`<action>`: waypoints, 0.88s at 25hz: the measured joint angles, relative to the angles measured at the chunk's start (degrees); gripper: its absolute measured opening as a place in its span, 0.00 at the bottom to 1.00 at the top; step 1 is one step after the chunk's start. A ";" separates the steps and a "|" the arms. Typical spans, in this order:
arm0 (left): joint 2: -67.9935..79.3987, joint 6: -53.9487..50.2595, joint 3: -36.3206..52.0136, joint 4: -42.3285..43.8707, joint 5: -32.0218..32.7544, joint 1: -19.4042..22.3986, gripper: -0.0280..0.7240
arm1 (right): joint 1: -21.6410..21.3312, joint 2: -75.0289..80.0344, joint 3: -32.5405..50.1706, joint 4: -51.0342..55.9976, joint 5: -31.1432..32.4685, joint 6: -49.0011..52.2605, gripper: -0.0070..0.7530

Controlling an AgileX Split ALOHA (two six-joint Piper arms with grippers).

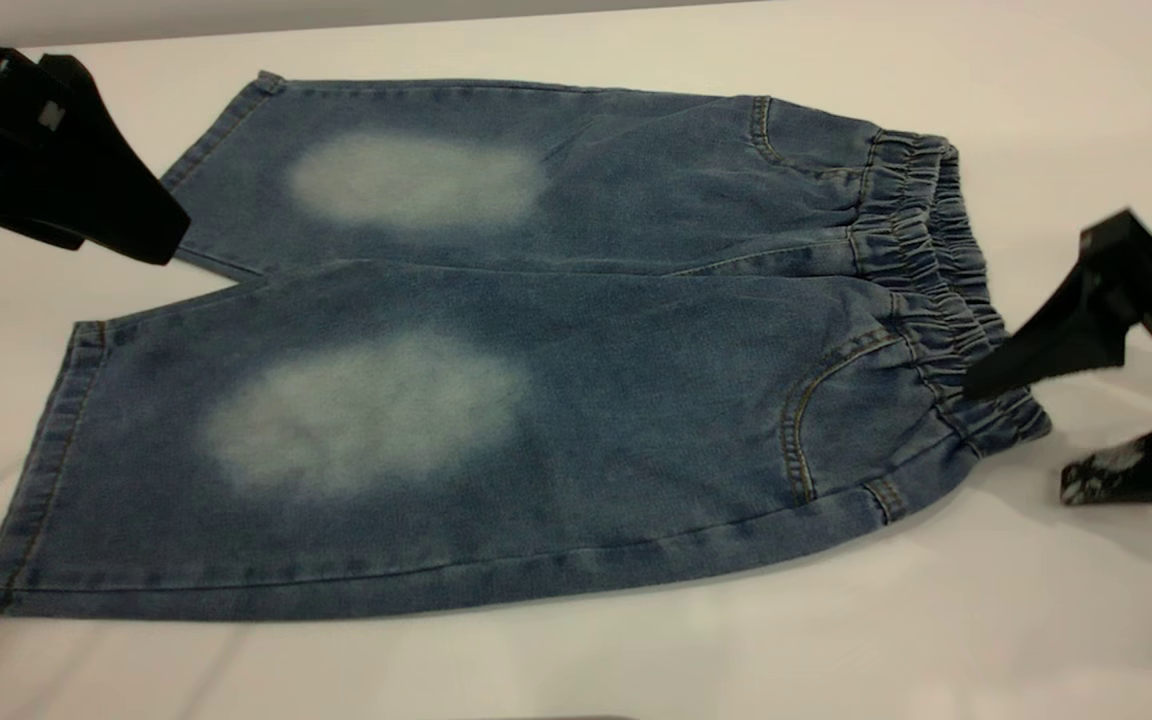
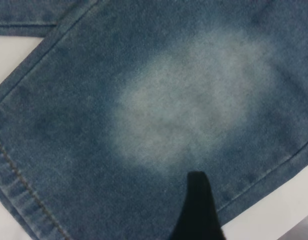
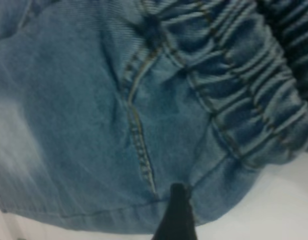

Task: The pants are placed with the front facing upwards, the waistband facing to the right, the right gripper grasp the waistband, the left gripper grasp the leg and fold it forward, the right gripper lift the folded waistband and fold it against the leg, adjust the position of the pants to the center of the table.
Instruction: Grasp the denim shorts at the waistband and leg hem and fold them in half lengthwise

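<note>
We see the pants (image 1: 496, 340) flat on the tabletop (image 1: 1036, 100), waistband (image 1: 936, 280) at three o'clock, right gripper (image 1: 1021, 430) jaws spread over it holding nothing, left gripper (image 1: 86, 190) at ten o'clock, jaws open

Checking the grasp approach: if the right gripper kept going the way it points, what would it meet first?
Most likely the waistband of the pants: the right gripper aims at its near end, though depth is unclear.
</note>
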 joint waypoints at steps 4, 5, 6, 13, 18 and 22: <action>0.00 0.00 0.00 0.00 -0.01 0.00 0.71 | 0.00 1.50 -0.05 2.84 1.41 -4.80 0.75; 0.00 0.00 0.00 0.00 -0.01 0.00 0.71 | 0.00 1.57 -0.21 3.45 1.41 -5.65 0.75; 0.00 0.00 0.00 0.00 -0.06 0.00 0.71 | 0.00 1.57 -0.45 3.76 1.21 -6.24 0.75; 0.00 0.00 0.00 0.00 -0.13 0.00 0.71 | 0.00 1.63 -3.53 4.11 0.02 -6.66 0.73; 0.00 0.00 0.00 -0.11 -0.19 0.00 0.71 | 0.00 1.67 -3.95 2.36 -1.01 -4.46 0.73; 0.00 0.00 0.00 -0.11 -0.19 0.00 0.71 | 0.00 2.17 -4.04 0.08 -1.29 -2.35 0.73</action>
